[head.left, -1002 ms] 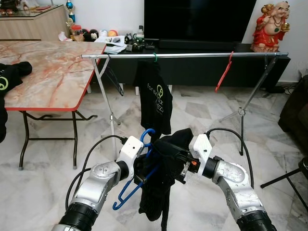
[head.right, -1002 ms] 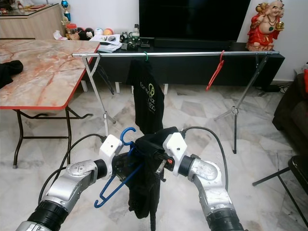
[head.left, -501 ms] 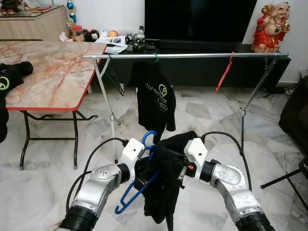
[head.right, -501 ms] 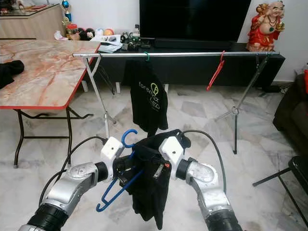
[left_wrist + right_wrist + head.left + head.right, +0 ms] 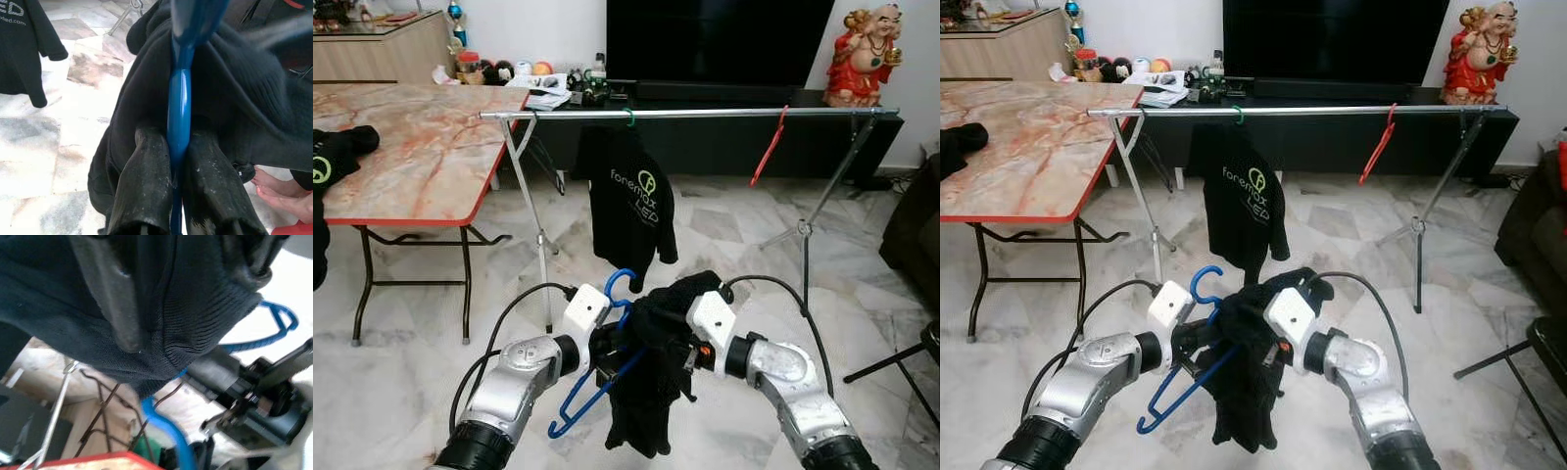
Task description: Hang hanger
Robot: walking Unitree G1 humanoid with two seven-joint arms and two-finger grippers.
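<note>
- Holding the blue hanger [image 5: 597, 382] low in front of the robot, the left gripper [image 5: 178, 181] is clenched on its shaft, one black finger on each side of the blue bar.
- The right gripper [image 5: 1268, 343] is buried in the dark garment [image 5: 651, 392] draped over the hanger; its fingers are pressed into the cloth, open, with the cloth loose between them.
- The hanger lies tilted, its hook [image 5: 622, 282] pointing up and away from the robot, its lower end down toward the robot's left.
- The rail [image 5: 705, 113] of the clothes rack runs crosswise, higher than the hook and well beyond it, so I judge that hanging the hanger there will take a lift and forward reach.
- A black printed T-shirt [image 5: 631, 201] already hangs on the rail straight ahead, and a red hanger [image 5: 767, 149] hangs farther right; bare rail lies between them.
- The desk [image 5: 411, 147] stands to the left with another dark garment [image 5: 337, 157] on it.
- No containers are involved.
</note>
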